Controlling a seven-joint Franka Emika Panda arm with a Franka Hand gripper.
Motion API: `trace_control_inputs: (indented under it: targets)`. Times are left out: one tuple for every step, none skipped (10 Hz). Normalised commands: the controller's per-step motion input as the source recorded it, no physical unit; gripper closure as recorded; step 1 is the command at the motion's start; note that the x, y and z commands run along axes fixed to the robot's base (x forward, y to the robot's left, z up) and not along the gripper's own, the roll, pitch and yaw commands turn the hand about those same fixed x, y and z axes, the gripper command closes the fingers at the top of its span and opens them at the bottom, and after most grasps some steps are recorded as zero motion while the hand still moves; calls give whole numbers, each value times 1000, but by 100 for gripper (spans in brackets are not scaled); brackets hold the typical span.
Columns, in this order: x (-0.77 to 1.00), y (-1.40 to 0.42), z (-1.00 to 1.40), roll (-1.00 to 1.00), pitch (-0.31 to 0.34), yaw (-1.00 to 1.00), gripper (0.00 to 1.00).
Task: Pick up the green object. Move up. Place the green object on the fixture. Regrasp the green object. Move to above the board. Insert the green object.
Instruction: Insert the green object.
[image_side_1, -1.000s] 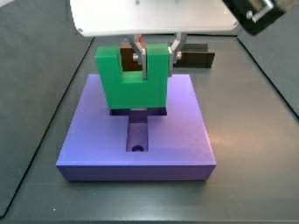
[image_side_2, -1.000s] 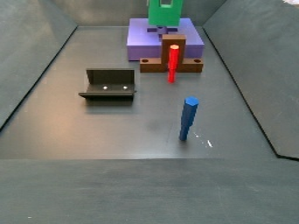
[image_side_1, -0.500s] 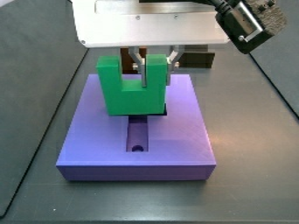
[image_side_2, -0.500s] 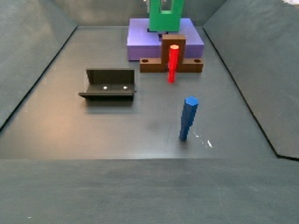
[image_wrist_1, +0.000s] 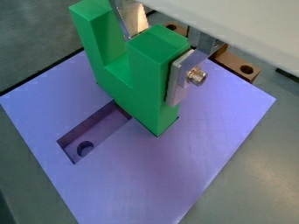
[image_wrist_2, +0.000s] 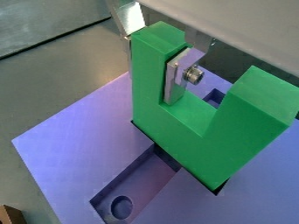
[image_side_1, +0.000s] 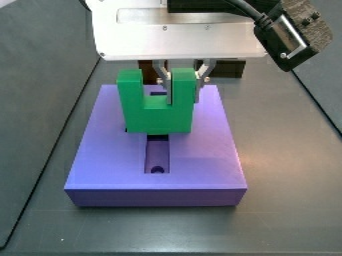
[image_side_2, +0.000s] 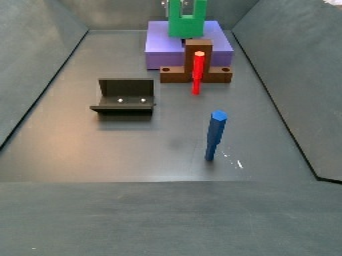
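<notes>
The green object (image_side_1: 151, 108) is a bright green U-shaped block standing upright on the purple board (image_side_1: 201, 165). Its lower end sits at the middle of the board's recess (image_side_1: 158, 155). My gripper (image_side_1: 179, 76) comes down from above and is shut on one upright arm of the green object (image_wrist_1: 140, 74). In both wrist views a silver finger plate (image_wrist_1: 184, 80) presses flat on that arm (image_wrist_2: 156, 70), with the other finger (image_wrist_2: 128, 17) behind it. The fixture (image_side_2: 123, 97) stands apart on the floor, well in front of the board (image_side_2: 163, 44).
A brown block (image_side_2: 195, 73) with a red peg (image_side_2: 199, 68) stands against the board's near edge. A blue rod (image_side_2: 215, 136) stands upright on the floor further forward. Grey walls slope up around the floor.
My gripper has come down with the green object, whose lower end now sits lower on the board at the recess. Nothing else has moved.
</notes>
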Motion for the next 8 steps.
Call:
trace_control_inputs:
  targets:
    - [0,0,-203,43,0,-14,100]
    - [0,6,-277,0,0,0,100]
    - [-49,49,-503,0,-34,0,100]
    - [-120,26,-686,20,-60,-29,100]
    - [-54,29,-683,10,-36,-40,100]
    - [0,26,-677,0,-21,-57,100]
    - [0,9,-514,0,-13,-51,100]
    - [0,0,0,0,0,0,100]
